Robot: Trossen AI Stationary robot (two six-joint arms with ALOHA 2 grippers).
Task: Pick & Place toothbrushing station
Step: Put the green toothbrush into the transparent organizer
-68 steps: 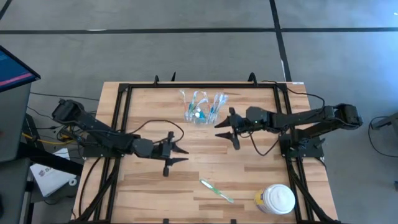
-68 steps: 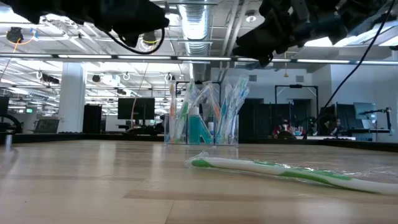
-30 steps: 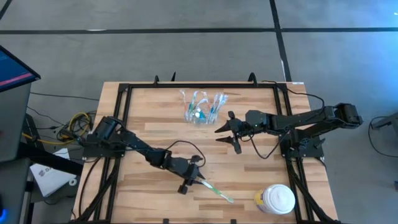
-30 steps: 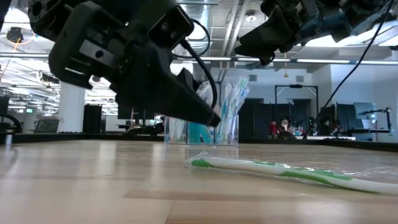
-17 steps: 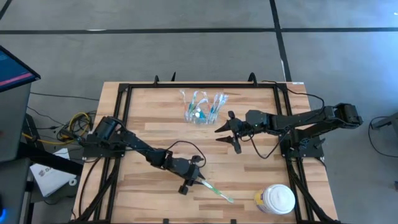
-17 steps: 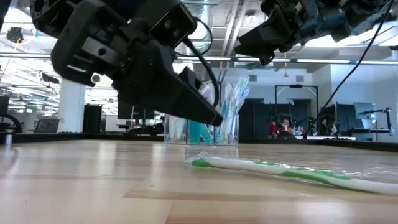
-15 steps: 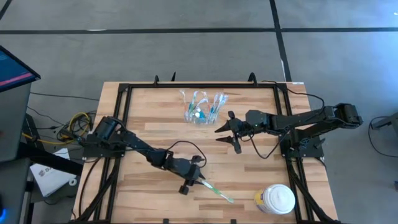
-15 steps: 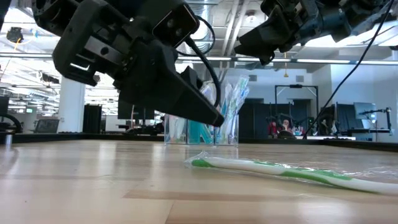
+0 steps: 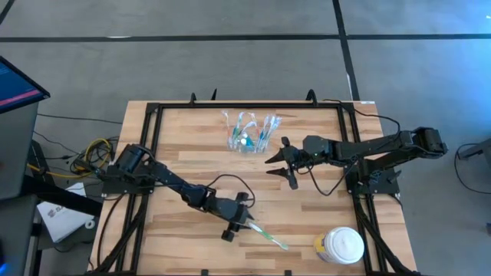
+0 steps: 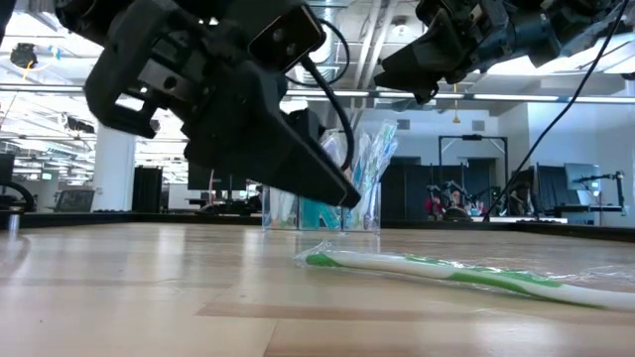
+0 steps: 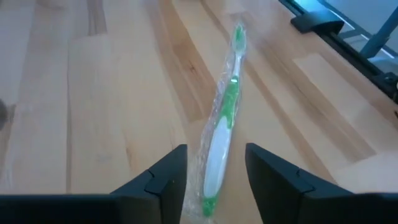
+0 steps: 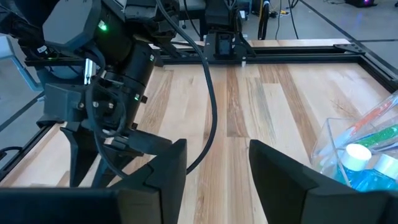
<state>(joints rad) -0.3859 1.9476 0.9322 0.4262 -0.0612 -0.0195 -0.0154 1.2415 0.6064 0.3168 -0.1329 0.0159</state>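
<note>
Lining up the grab on the loose brush

My left gripper (image 11: 211, 163) hangs low over the near handle end of the green-and-white toothbrush in its clear wrapper (image 11: 222, 127), jaws spread either side of it and not gripping yet, so I reckon the next move is a short drop and a squeeze. Further back, the right gripper (image 9: 285, 163) waits parted and empty beside the small clear plastic holder full of brushes (image 9: 249, 132) on the wooden worktop (image 9: 307, 211).

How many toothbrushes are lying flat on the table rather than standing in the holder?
1: a green-and-white toothbrush in clear wrap lies near the table's front edge, its handle end between the open left gripper's fingers. The rest stand in the clear plastic holder.
</note>
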